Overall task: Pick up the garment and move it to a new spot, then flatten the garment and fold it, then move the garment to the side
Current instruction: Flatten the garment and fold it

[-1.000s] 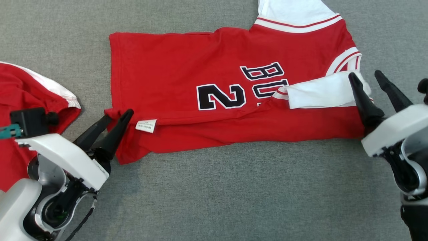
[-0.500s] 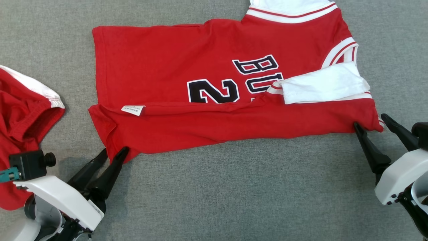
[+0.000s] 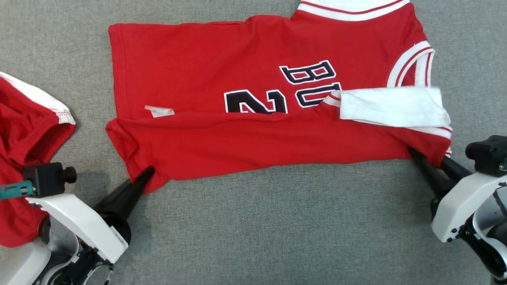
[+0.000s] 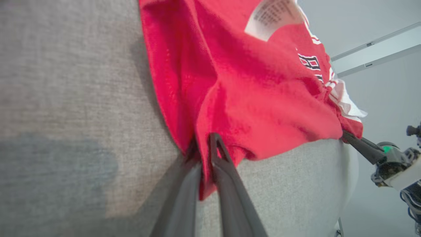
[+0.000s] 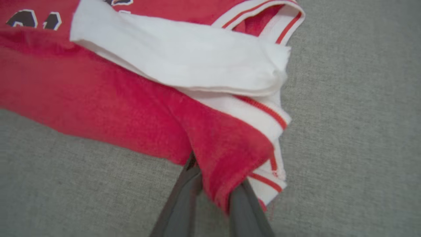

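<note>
So the red jersey (image 3: 237, 59) is lying spread out sideways on the grey fabric surface (image 3: 277, 229), collar end toward the right. The long edge of the jersey nearest the robot is folded over onto its body, and that flap covers the bottom of the black number print (image 3: 255, 103). A white sleeve (image 3: 392, 107) is laid across the jersey's right end on top of the flap. A little white label (image 3: 158, 111) pokes out right at the fold line near the jersey's left end.

The left gripper (image 3: 146, 174) is at the jersey's near left corner. In the left wrist view its two dark fingers (image 4: 227, 171) are pinched together with red hem cloth squeezed between them, so it's definitely gripping. The right gripper (image 3: 429, 164) is at the jersey's near right corner, and its own wrist view shows a thick bunch of red cloth wedged between the fingers (image 5: 184, 197); that one's clamped on the jersey too.

A second red garment (image 3: 23, 130) with white trim sits crumpled well off the jersey's left end, not touching it.
</note>
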### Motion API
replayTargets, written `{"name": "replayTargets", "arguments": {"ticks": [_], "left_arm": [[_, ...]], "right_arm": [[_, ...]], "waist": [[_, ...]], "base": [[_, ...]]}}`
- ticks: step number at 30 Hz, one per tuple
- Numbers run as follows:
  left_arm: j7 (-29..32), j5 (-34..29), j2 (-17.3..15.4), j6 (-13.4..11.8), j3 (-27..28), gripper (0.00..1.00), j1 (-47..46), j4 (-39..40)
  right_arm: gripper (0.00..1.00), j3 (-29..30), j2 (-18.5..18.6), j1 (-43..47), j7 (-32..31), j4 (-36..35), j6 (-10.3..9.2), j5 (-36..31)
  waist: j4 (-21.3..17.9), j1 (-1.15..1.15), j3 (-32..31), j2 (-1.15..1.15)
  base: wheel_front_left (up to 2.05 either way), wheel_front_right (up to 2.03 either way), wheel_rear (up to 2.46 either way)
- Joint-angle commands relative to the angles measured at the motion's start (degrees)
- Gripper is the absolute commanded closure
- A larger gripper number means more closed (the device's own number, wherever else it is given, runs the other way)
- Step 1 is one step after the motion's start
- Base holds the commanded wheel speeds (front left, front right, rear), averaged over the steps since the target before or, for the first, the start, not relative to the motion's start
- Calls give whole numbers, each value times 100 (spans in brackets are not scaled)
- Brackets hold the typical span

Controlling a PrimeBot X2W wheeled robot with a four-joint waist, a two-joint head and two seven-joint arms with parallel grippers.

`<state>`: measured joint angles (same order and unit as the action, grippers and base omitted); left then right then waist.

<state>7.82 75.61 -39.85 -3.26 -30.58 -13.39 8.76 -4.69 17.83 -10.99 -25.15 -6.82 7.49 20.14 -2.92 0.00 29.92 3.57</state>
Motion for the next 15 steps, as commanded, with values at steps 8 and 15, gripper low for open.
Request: {"name": "replayTargets", "arguments": {"ticks": [8,15], "left_arm": [[332,299,-525,338,56,100,337,195],[259,456,-904,339,37,100,1138,805]], "right_arm": [[100,41,822,150,-335,-112,0,686],[100,35,1710,828,-976,-366,-6,1353]], "waist": [[-54,0,-288,0],[-63,0,-450,0]], "base": [[0,0,0],[0,0,0]]}}
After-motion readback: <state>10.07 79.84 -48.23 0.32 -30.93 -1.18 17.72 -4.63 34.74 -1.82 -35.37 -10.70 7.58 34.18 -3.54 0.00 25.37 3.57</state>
